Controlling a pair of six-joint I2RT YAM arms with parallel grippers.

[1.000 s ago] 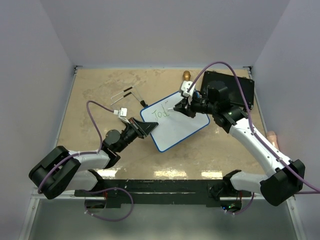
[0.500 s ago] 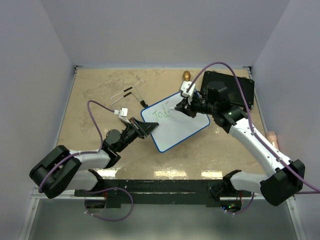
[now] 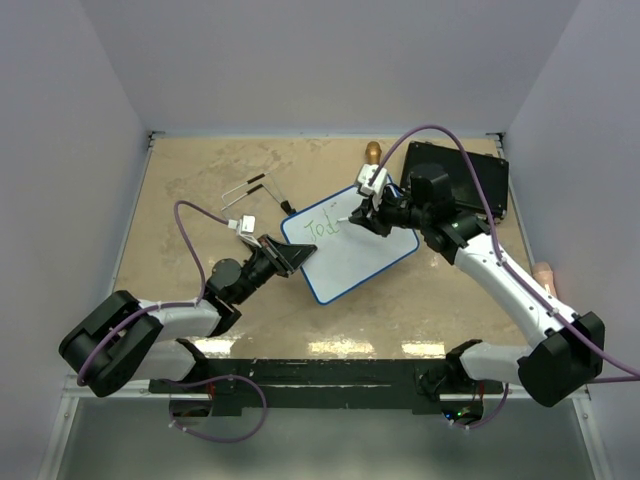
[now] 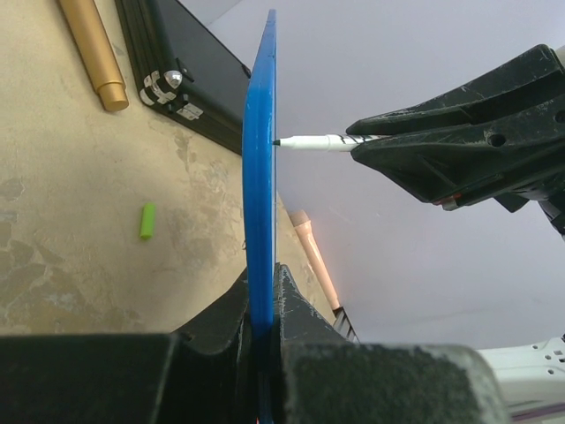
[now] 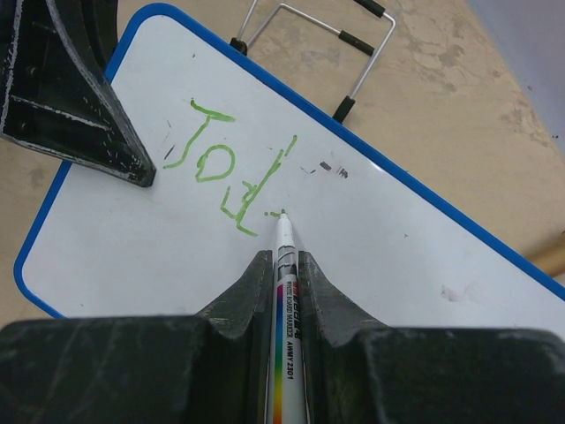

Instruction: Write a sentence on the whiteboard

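— So, what is different from one second ago?

— Very little. In the top view the right gripper (image 3: 366, 214) has slid only a bit to the left over the whiteboard (image 3: 352, 255). The board itself has not moved.

— Where is the board?

— In the middle of the table (image 3: 200, 180), turned diagonally. The left gripper (image 3: 288, 256) pinches its left edge. In the left wrist view the jaws press on the blue rim from both sides.

— And the right one?

— It is pressed together on the marker (image 5: 283, 247). The tip touches the white surface just to the right of the green writing (image 5: 221, 168), which reads about "Tod".

— What does this mean for the sentence?

— I judge it is only at the beginning. The first word looks not finished, and a small green mark at the tip may start the next letter. Most of the board is still blank, so there is room for more.
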